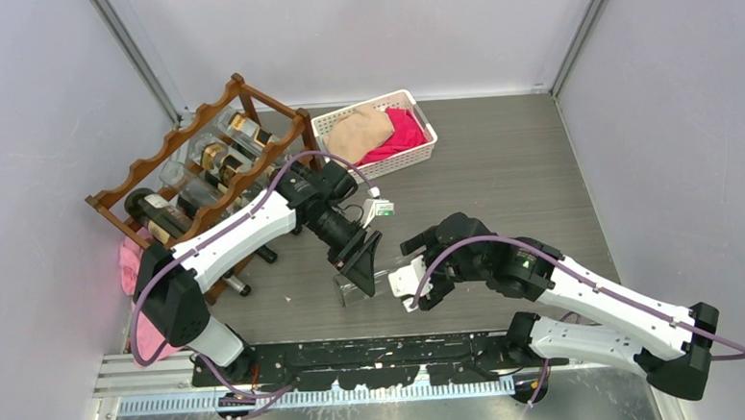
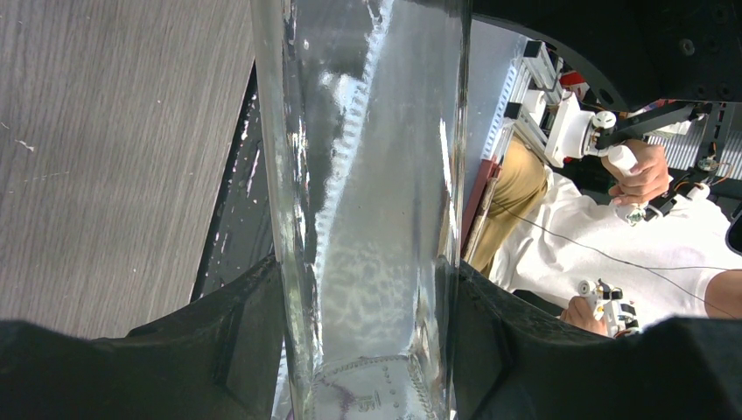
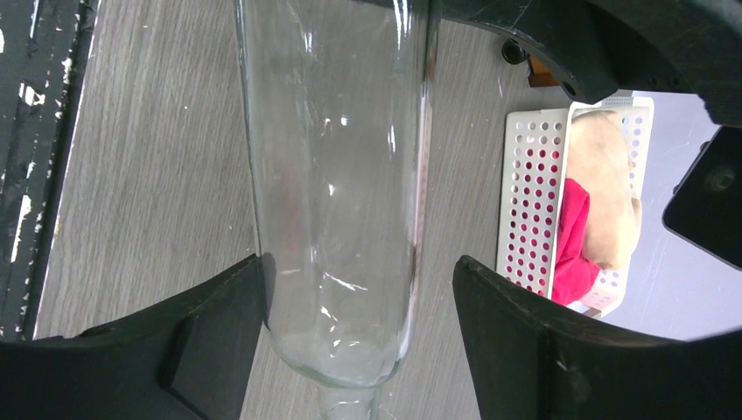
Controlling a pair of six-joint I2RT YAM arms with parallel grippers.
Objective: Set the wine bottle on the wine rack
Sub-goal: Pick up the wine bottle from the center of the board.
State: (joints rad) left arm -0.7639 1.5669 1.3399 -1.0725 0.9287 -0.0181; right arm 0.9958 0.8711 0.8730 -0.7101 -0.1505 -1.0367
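One wine bottle [image 2: 367, 131], left pincer [image 2: 363, 302] clamped on it, right pincer [image 3: 359, 280] apart, gap clear only from wrist

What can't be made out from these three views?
- Top view: the wine bottle is clear glass, its outline too faint to trace; the left gripper covers part of it.
- Left wrist view: both bottle ends are cut off by the frame edges.
- Right wrist view: the neck is cut off by the bottom edge.
- Top view: the left arm hides the lower front of the wine rack, so a free cradle cannot be told.
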